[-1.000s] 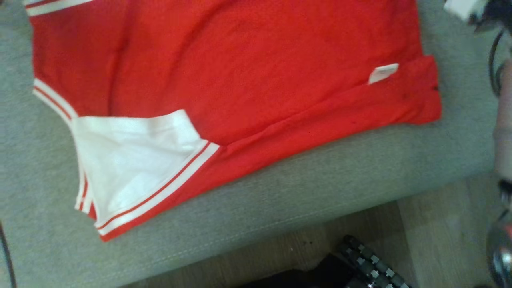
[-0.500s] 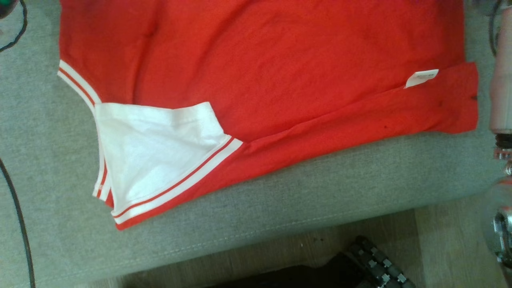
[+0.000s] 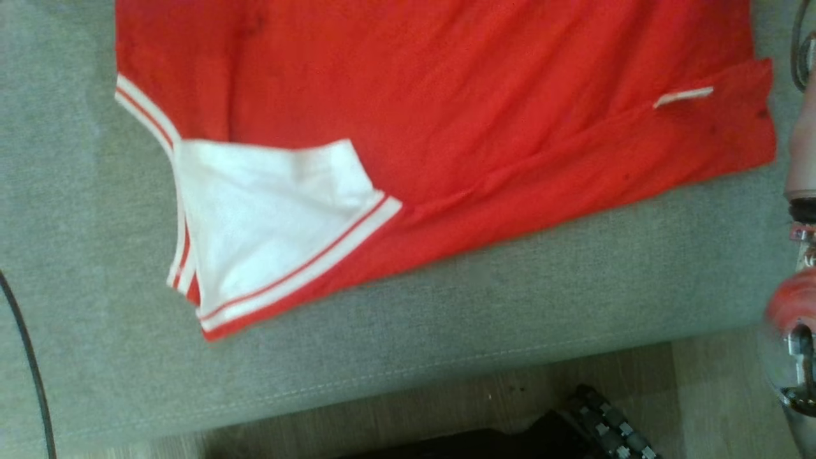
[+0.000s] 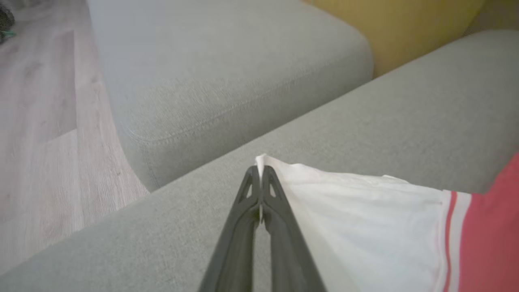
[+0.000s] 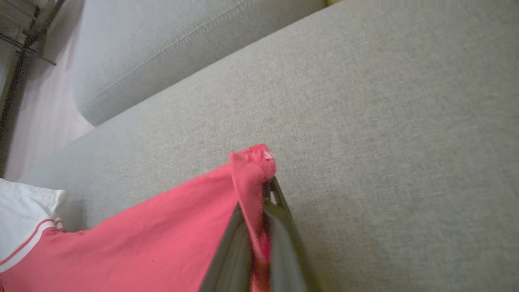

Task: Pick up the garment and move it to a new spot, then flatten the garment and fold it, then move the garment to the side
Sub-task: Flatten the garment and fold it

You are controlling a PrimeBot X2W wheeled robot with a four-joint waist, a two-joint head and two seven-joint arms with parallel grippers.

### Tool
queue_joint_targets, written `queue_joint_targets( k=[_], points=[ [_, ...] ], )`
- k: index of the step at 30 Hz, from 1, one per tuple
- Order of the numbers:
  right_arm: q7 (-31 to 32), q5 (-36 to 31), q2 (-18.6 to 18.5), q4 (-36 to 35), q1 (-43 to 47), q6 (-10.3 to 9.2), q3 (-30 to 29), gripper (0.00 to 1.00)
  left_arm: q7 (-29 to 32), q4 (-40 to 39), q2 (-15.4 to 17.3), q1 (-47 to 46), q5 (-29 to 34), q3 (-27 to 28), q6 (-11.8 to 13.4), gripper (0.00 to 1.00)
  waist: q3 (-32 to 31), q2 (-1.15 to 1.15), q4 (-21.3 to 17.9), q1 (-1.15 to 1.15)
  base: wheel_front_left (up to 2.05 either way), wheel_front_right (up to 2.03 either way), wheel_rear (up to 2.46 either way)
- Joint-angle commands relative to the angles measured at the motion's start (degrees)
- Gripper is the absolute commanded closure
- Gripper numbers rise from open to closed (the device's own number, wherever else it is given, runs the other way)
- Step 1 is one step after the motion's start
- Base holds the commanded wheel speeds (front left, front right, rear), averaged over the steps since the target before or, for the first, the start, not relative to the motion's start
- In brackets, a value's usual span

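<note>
The garment (image 3: 446,95), a red jersey, lies spread on the grey sofa seat (image 3: 510,319). Its white sleeve (image 3: 268,204) is folded over at the lower left, edged with red-and-white striped trim. A small white tag (image 3: 683,96) sits near the right hem. In the left wrist view my left gripper (image 4: 260,174) is shut on a white corner of the garment (image 4: 365,227), just above the seat. In the right wrist view my right gripper (image 5: 265,190) is shut on a folded red corner of the garment (image 5: 162,235). My pale right forearm (image 3: 804,146) stands at the head view's right edge.
The seat's front edge runs along the bottom of the head view, with wood floor (image 3: 714,395) and a black studded wheel (image 3: 605,427) below it. A black cable (image 3: 25,357) hangs at the left. A second grey cushion (image 4: 227,61) and a yellow cushion (image 4: 405,28) lie beyond the left gripper.
The head camera has swung, sliding the whole picture rightward. My right gripper has closed on the red corner. The white tag now shows edge-on. The left gripper stays shut.
</note>
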Motion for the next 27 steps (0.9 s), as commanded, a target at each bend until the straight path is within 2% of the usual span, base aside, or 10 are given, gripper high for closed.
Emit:
queue_joint_targets(
  k=[1, 7, 10, 17, 22, 27],
  points=[
    [-0.74, 1.08, -0.06, -2.20, -1.90, 0.36, 0.29, 1.00, -1.01, -0.70, 2.41, -3.97, -0.59, 2.57, 0.07, 1.00, -0.10, 0.00, 0.14, 0.00, 0.00, 0.00, 0.00],
    [-3.46, 7.19, -2.57, -4.74, 1.01, 0.36, 4.47, 1.00, -7.85, -2.18, 2.17, -2.79, -5.25, 3.57, 0.07, 1.00, -1.37, 0.00, 1.05, 0.00, 0.00, 0.00, 0.00],
    [-3.70, 11.04, -4.69, -7.21, 4.37, 0.36, 6.91, 1.00, -9.44, -5.58, 3.33, -0.64, -8.68, 3.21, 0.07, 1.00, -2.40, 0.00, 1.78, 0.00, 0.00, 0.00, 0.00],
    [-4.58, 18.03, -11.19, -13.69, 13.34, 0.36, 9.43, 1.00, -11.70, -16.97, 8.59, 6.56, -16.05, 2.95, 0.07, 1.00, -4.70, 0.00, 4.14, 0.00, 0.00, 0.00, 0.00],
    [-5.05, 21.58, -14.63, -17.43, 19.71, 0.36, 9.13, 1.00, -10.97, -25.72, 12.85, 13.65, -22.85, 4.49, 0.15, 1.00, -5.94, 0.00, 5.65, 0.00, 0.00, 0.00, 0.00],
    [-5.48, 23.70, -16.65, -20.00, 25.24, 0.36, 8.09, 1.00, -9.85, -36.49, 17.62, 21.91, -28.56, 5.06, 2.37, 1.00, -6.24, 0.00, 6.79, 0.00, 0.00, 0.00, 0.00]
  ],
)
